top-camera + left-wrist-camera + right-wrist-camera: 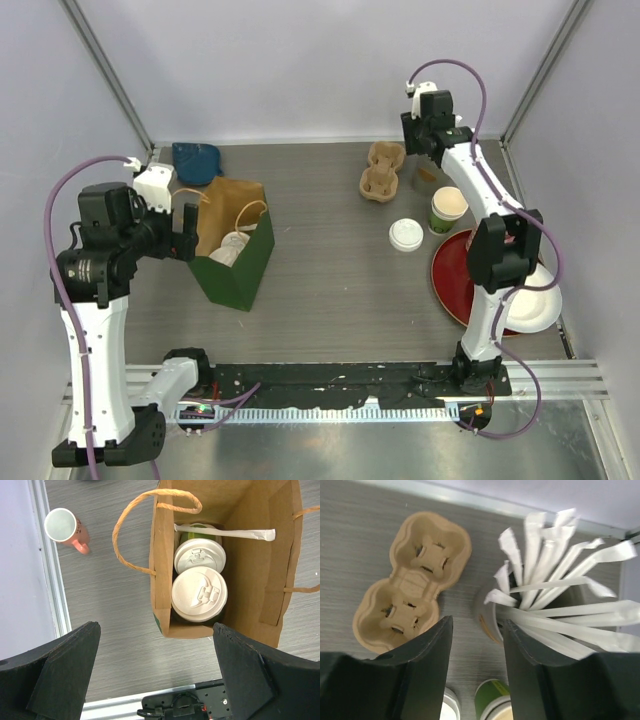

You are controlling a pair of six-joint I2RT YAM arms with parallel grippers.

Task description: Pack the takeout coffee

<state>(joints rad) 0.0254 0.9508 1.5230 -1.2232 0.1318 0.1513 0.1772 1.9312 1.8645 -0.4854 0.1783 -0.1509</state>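
The takeout coffee stands inside an open green paper bag (165,565) (255,262): two dark-green cups under white lids, one (199,594) nearer the bag's end wall, the other (200,556) behind it, touching. A wrapped straw (225,531) lies across the bag beyond them. From above the lids (232,248) show in the bag's mouth. My left gripper (155,675) (185,228) hangs open just outside the bag's left end, holding nothing. My right gripper (475,650) (425,150) is at the far right, open over a holder of wrapped straws (560,580); only table, a white lid and a green cup show between its fingers.
A cardboard cup carrier (410,580) (383,172) lies left of the straw holder (425,178). A stack of lidless green cups (447,210), a loose white lid (405,235), a red plate (460,275) and a white plate (530,305) crowd the right side. A pink mug (65,527) stands left of the bag.
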